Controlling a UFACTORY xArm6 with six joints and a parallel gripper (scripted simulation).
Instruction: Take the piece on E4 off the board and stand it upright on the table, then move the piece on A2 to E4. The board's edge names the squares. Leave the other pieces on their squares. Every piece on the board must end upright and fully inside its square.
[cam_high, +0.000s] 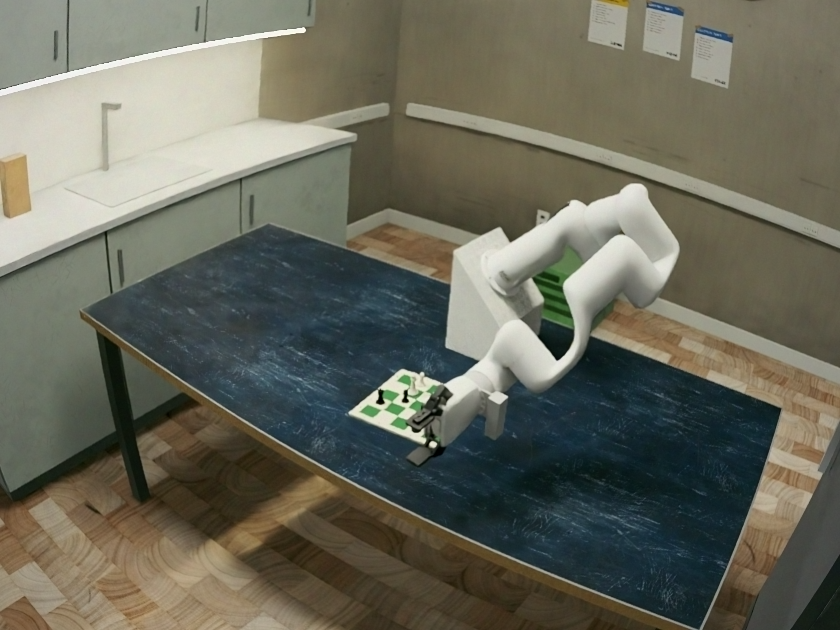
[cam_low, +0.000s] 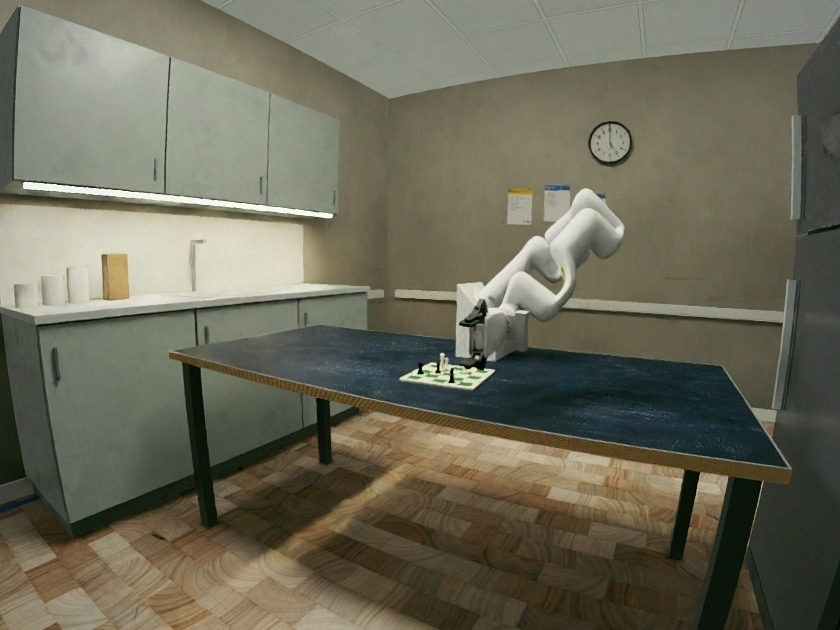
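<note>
A small green and white chessboard lies on the dark blue table; it also shows in the exterior view. Three black pieces and at least two white pieces stand upright on it. The square names are too small to read. My gripper is turned on its side at the board's right edge, just above the table. Its fingers are wide open, one above the other. I see nothing held between them. The board's right part is hidden behind the gripper in the top view.
The arm's white base block stands on the table behind the board, with a green crate beyond it. The table's front edge runs close to the board. A counter with a sink is to the left.
</note>
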